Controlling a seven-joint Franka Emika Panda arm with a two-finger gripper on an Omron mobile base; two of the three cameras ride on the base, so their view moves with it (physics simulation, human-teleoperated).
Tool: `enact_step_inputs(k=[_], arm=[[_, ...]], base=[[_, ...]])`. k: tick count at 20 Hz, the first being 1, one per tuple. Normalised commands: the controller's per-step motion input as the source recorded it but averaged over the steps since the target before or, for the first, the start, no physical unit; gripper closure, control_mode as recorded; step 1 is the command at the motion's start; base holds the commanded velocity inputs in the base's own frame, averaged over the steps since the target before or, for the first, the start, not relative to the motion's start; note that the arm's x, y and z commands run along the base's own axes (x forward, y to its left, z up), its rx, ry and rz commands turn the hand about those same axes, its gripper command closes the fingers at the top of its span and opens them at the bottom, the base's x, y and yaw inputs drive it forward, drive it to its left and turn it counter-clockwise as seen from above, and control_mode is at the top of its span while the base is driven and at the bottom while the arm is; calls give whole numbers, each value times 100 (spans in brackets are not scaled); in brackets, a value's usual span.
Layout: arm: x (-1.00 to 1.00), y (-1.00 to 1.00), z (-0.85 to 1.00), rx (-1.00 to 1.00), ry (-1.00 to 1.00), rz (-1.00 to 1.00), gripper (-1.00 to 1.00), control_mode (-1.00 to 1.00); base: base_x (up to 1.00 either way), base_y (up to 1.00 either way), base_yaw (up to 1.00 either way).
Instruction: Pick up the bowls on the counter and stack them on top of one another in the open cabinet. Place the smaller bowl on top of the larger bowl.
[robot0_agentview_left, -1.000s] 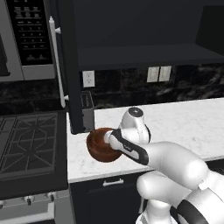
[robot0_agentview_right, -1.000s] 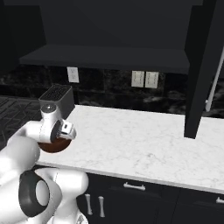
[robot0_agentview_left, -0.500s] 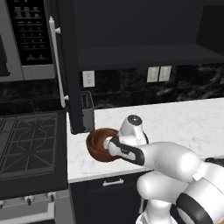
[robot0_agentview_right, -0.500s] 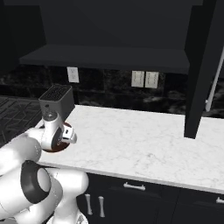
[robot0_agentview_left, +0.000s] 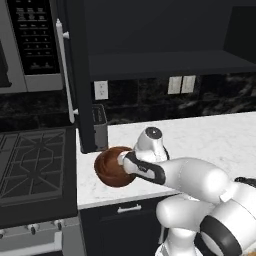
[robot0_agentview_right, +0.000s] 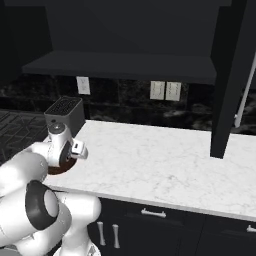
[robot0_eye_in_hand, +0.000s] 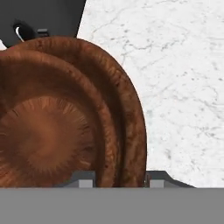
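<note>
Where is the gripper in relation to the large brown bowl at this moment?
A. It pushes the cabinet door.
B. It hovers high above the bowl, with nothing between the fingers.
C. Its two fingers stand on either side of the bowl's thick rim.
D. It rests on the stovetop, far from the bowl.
C: in the hand view the fingers flank the thick rim of the larger bowl, with the gripper straddling it over the counter.

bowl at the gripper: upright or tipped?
Upright. The bowl has its opening facing up above the counter; the gripper straddles its rim.
</note>
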Motion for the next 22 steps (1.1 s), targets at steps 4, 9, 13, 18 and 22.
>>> enact_step_inputs(k=[4,9,13,18,22], arm=[[-89,-64,73,10,-25,-19,100,-100],[-93,-82,93,16,-30,-28,100,-100],[-71,-68,100,22,-36,-32,100,-100],[-71,-61,100,24,-33,-35,100,-100],[-75,-64,100,30,-33,-31,100,-100]], base=[[0,0,0],[0,0,0],[0,0,0],[0,0,0],[0,0,0]])
